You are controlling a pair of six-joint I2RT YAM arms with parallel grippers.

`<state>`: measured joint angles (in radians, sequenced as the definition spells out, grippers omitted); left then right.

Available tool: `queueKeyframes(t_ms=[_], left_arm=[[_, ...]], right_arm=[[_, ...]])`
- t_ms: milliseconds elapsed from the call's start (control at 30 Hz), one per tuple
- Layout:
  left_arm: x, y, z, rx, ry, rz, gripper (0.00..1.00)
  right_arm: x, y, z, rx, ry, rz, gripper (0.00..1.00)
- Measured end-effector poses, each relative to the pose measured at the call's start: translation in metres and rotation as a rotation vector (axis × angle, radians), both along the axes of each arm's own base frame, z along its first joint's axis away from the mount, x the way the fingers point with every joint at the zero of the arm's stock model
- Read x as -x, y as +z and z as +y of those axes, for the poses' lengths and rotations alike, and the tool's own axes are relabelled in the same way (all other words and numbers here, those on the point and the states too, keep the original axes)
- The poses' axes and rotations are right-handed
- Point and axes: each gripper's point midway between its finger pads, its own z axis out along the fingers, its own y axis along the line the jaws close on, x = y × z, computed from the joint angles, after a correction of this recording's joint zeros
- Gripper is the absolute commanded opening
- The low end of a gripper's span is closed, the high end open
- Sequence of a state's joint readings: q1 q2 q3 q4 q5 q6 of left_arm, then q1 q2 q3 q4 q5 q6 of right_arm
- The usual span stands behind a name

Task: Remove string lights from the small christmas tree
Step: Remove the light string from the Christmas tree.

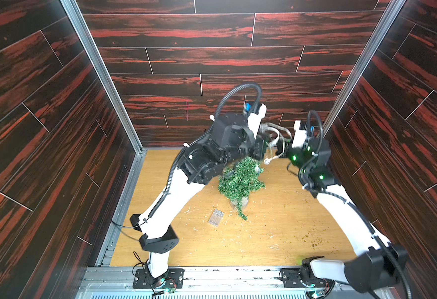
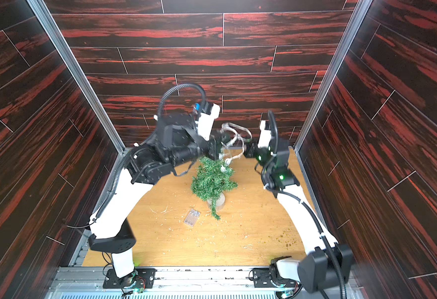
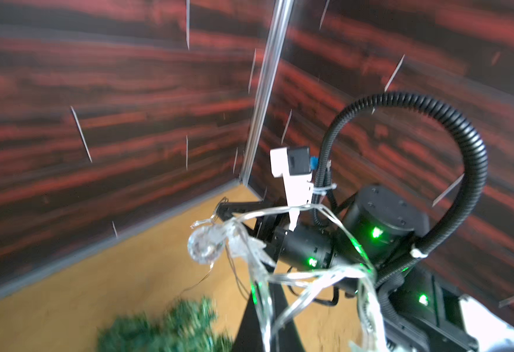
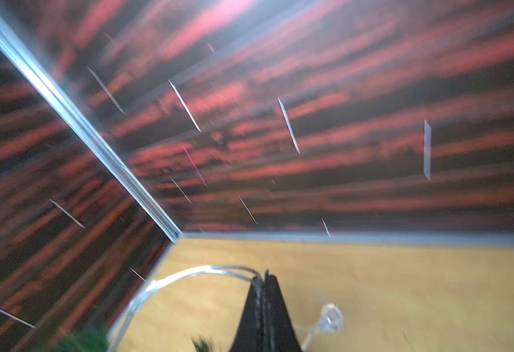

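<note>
The small christmas tree (image 1: 240, 178) (image 2: 212, 178) stands green and bristly on its pale base toward the back of the table. Above it, pale loops of the string lights (image 1: 277, 132) (image 2: 235, 134) hang in the air between my two grippers. My left gripper (image 1: 264, 145) (image 3: 269, 283) is shut with strands and a clear bulb (image 3: 203, 247) bunched around its tips. My right gripper (image 1: 280, 147) (image 4: 263, 280) is shut on the wire (image 4: 188, 274), with a bulb (image 4: 330, 317) dangling beside it. The clear battery box (image 1: 216, 218) (image 2: 192, 217) lies on the table, front-left of the tree.
Pale needle scraps (image 1: 238, 233) are scattered over the wooden tabletop (image 1: 277, 246). Dark red wood-pattern walls (image 1: 212, 64) close in the back and both sides, and both grippers are high above the table, near the middle.
</note>
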<state>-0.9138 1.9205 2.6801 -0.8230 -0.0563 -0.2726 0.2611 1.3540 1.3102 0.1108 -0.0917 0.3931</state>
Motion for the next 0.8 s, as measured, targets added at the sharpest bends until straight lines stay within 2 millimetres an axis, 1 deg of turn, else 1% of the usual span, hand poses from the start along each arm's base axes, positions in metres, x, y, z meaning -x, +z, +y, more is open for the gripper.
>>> queueKeyframes(t_ms=[67,133,300,400,533,600,733,800], left_arm=[[-0.006,0.01,0.009,0.02,0.018,-0.022,0.0],[-0.013,0.014,0.015,0.027,0.037,-0.041,0.0],[-0.047,0.013,0.032,0.016,0.12,-0.08,0.0],[-0.066,0.022,0.049,0.03,0.182,-0.121,0.0],[-0.088,0.038,0.076,0.072,0.26,-0.162,0.0],[-0.098,0.042,0.088,0.086,0.295,-0.171,0.0],[-0.118,0.036,0.11,0.081,0.355,-0.159,0.0],[-0.131,0.023,0.118,0.058,0.382,-0.138,0.0]], right_arm=[[-0.004,0.013,0.006,-0.023,0.026,-0.026,0.0],[-0.008,0.019,0.012,-0.046,0.056,-0.04,0.0],[-0.021,0.017,0.029,-0.108,0.142,-0.034,0.0],[-0.03,0.017,0.041,-0.152,0.198,-0.029,0.0],[-0.036,0.027,0.056,-0.201,0.291,-0.041,0.0],[-0.038,0.034,0.063,-0.216,0.334,-0.05,0.0],[-0.039,0.041,0.073,-0.228,0.401,-0.053,0.0],[-0.04,0.04,0.078,-0.229,0.43,-0.047,0.0]])
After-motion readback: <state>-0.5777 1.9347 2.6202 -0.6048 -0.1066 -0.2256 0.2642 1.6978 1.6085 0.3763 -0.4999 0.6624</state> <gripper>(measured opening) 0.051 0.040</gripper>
